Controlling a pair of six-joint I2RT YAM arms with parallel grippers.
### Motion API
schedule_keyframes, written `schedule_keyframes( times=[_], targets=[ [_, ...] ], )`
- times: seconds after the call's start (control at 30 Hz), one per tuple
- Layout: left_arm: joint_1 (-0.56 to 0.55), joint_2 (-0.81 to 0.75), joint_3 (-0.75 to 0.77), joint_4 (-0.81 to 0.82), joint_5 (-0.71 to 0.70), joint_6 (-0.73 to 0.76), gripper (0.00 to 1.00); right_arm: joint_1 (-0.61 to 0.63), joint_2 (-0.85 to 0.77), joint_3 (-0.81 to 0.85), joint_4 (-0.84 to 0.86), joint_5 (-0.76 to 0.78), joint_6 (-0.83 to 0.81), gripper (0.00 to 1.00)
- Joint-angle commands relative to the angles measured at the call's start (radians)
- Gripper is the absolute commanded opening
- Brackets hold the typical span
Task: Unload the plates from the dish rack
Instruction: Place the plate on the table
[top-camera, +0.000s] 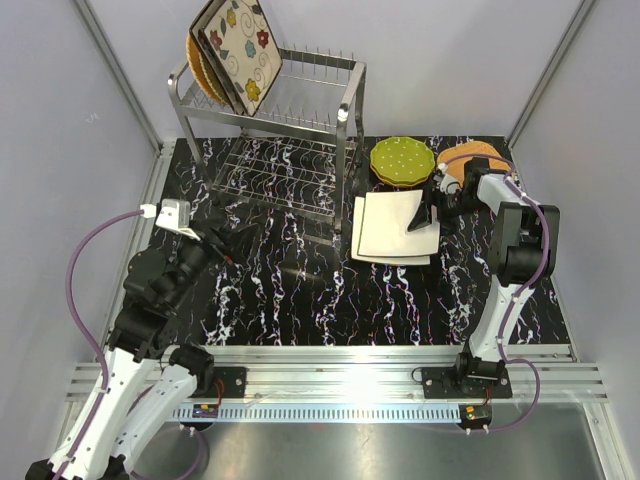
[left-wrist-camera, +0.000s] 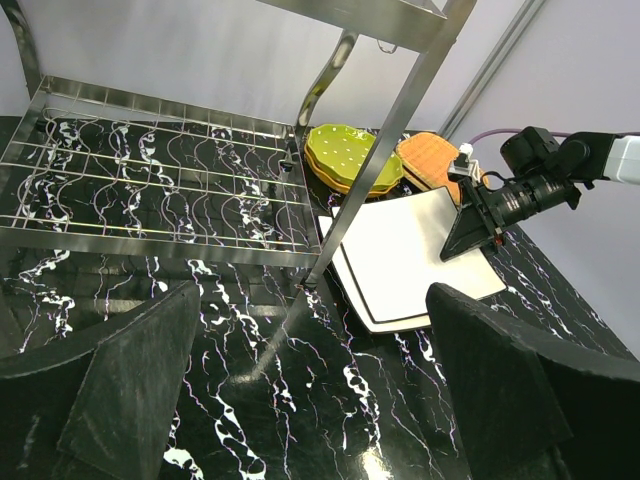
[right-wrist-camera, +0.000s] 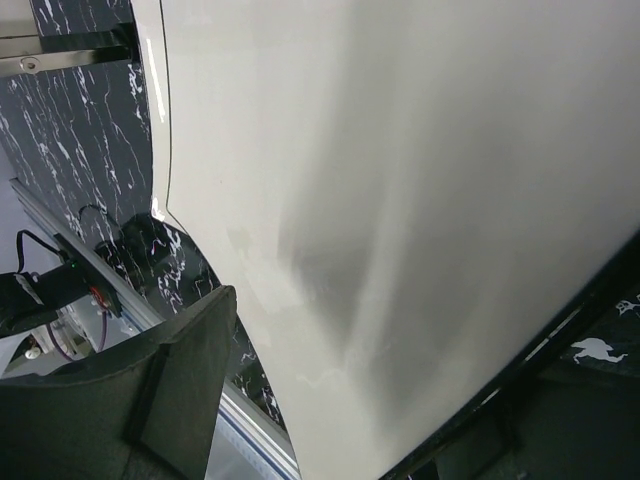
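Note:
The dish rack stands at the back left. Two square cream flowered plates and a wicker plate lean in its top left prongs. On the table to its right lie green dotted plates, a wicker plate and a stack of cream plates, undersides up. My right gripper is open at the stack's right corner, with the top plate between its jaws. My left gripper is open and empty over the table in front of the rack's lower shelf.
The black marble tabletop has an aluminium rail at its near edge. Grey walls close in the back and sides. The rack's steel legs stand between my left gripper and the plates on the table.

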Motion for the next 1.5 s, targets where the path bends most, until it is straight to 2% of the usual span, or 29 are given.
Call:
schedule_keyframes(
  times=[0.0, 1.47],
  targets=[
    [0.002, -0.005, -0.010, 0.051, -0.013, -0.002, 0.99, -0.001, -0.027, 0.052, -0.013, -0.001, -0.041, 0.75],
    [0.002, -0.047, -0.044, 0.048, -0.035, -0.005, 0.99, -0.021, -0.073, 0.056, -0.066, 0.124, -0.130, 0.76]
  ],
)
